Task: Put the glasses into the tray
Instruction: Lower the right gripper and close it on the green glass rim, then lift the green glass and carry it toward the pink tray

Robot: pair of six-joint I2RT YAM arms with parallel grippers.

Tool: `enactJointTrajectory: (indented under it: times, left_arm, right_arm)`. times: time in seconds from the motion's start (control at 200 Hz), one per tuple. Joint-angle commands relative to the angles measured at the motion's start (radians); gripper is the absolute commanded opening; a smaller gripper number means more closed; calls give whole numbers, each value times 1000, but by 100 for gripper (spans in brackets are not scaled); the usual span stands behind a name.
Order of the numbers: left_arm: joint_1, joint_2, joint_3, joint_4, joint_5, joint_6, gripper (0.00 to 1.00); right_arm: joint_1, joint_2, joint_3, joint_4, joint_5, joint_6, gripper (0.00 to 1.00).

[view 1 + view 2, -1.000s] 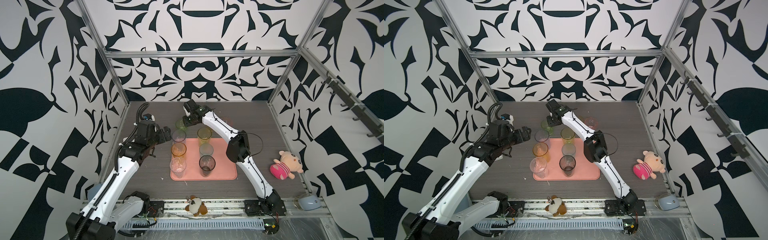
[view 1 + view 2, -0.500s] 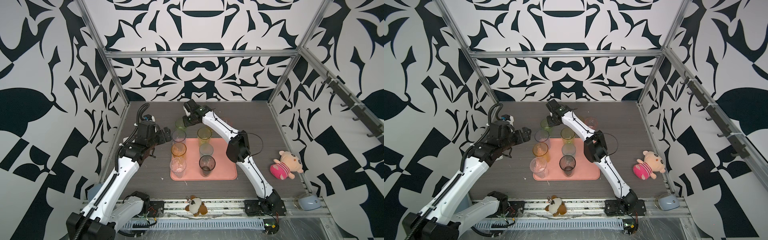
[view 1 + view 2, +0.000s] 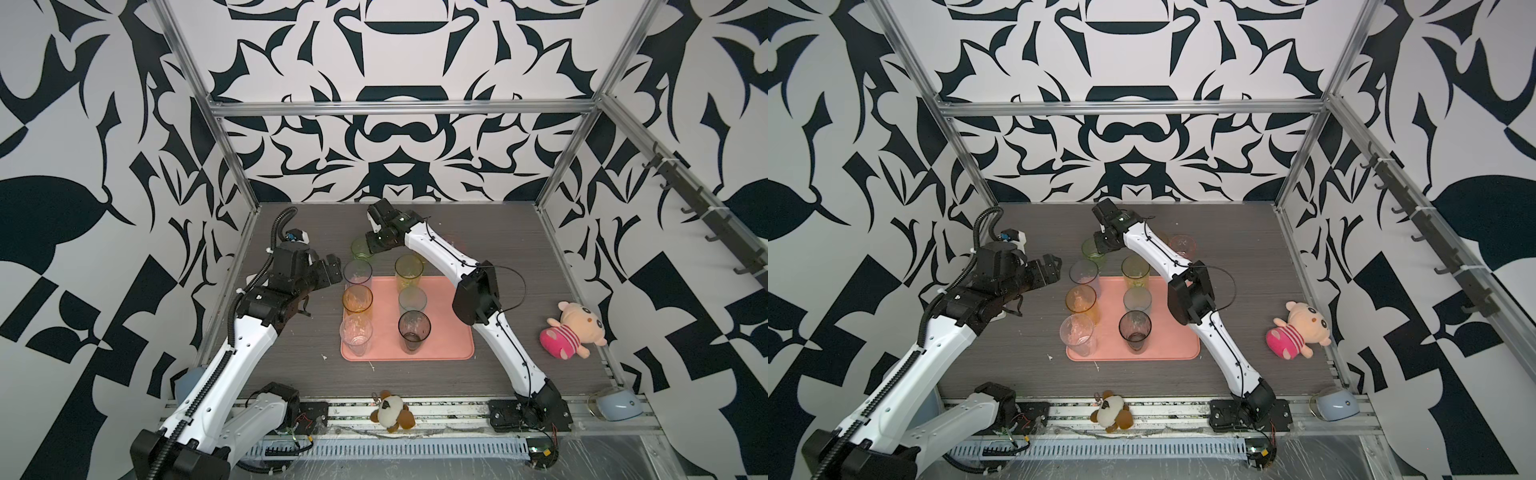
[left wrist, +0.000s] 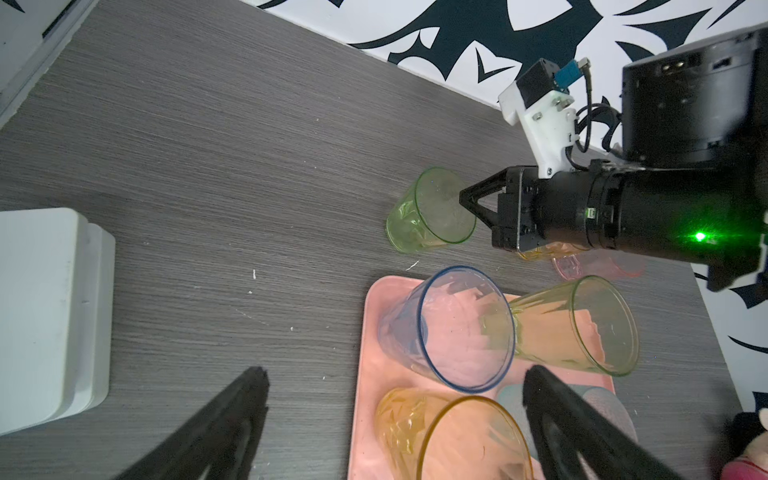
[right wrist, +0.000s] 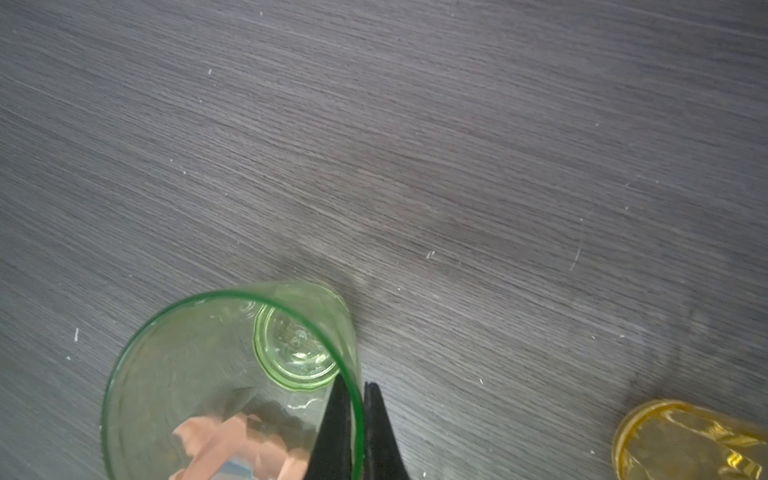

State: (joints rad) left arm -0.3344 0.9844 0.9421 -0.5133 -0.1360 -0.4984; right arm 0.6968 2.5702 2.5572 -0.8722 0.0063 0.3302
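The salmon-pink tray (image 3: pixel 451 332) (image 3: pixel 1173 345) lies mid-table with several glasses upright on it: blue-rimmed (image 3: pixel 357 272), yellow-green (image 3: pixel 408 270), orange (image 3: pixel 357 298), teal (image 3: pixel 412 299), clear (image 3: pixel 355 332) and smoky grey (image 3: pixel 413 328). A short green glass (image 3: pixel 360 248) (image 5: pixel 232 374) stands on the table behind the tray's far left corner. My right gripper (image 3: pixel 370 245) (image 5: pixel 354 384) is shut on its rim, one finger inside and one outside. A pink glass (image 3: pixel 1181 245) and a yellow glass (image 5: pixel 681 440) stand behind the tray. My left gripper (image 3: pixel 330 272) (image 4: pixel 397 370) hangs open left of the blue-rimmed glass.
A pink plush piglet (image 3: pixel 571 328) lies at the right edge. A small plush dog (image 3: pixel 390 411) and a pale blue container (image 3: pixel 615 405) sit on the front rail. A white box (image 4: pixel 45 316) rests on the table on the left arm's side.
The right gripper's jaws have shut onto the green glass's rim. The left arm has hardly moved and stays open.
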Motion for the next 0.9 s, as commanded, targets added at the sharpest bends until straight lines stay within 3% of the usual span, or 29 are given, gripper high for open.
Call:
enactJointTrajectory:
  times: [0.0,0.615,0.895]
  left_arm:
    - [-3,-17,-5,-19,-2,-8,100]
    - [-3,9,40,-89,4,-57,100]
    - [-3,61,77,-132,22,-83,99]
  right_arm:
    - [-3,-105,48,-6,32,-11,0]
    - [-19,-336,34,-149,141,-15,0]
    - [-29,-485,-80,-209,222,-3,0]
